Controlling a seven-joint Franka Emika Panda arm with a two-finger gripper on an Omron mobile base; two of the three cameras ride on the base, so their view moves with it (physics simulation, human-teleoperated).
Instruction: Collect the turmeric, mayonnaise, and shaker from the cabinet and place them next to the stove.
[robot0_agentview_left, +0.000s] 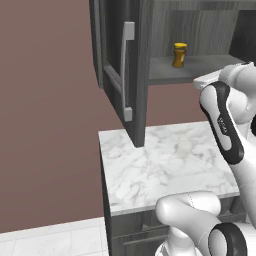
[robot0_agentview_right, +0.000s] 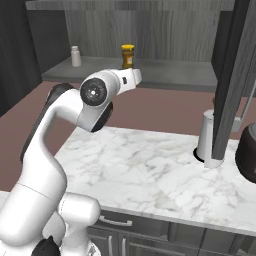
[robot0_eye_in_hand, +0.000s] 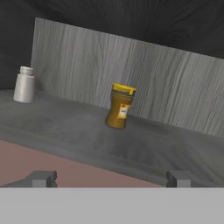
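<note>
In the left base view, the dark grey wood-grain wall cabinet (robot0_agentview_left: 131, 75) stands with its door swung open, the long pale grey bar handle (robot0_agentview_left: 126, 70) running down the door's face. On the cabinet's grey shelf stands the turmeric (robot0_agentview_left: 180, 54), a small amber-brown jar with a yellow lid, upright and alone in this part of the shelf. Below lies a white marble countertop (robot0_agentview_left: 165, 165), and the white arm rises at the lower right, its upper links level with the shelf. In the right base view, the same turmeric jar sits upright near the middle of the shelf, while the shaker (robot0_agentview_right: 76, 56), a tiny pale grey-white bottle with a narrower cap, stands well apart from it toward the shelf's left end. A white cylindrical container (robot0_agentview_right: 207, 136) rests on the counter beside the open right-hand door. In the hand view, the gripper (robot0_eye_in_hand: 110, 179) shows two dark fingertips spread wide apart (nothing between them), short of the shelf edge, with the turmeric ahead near centre and the shaker far left.
</note>
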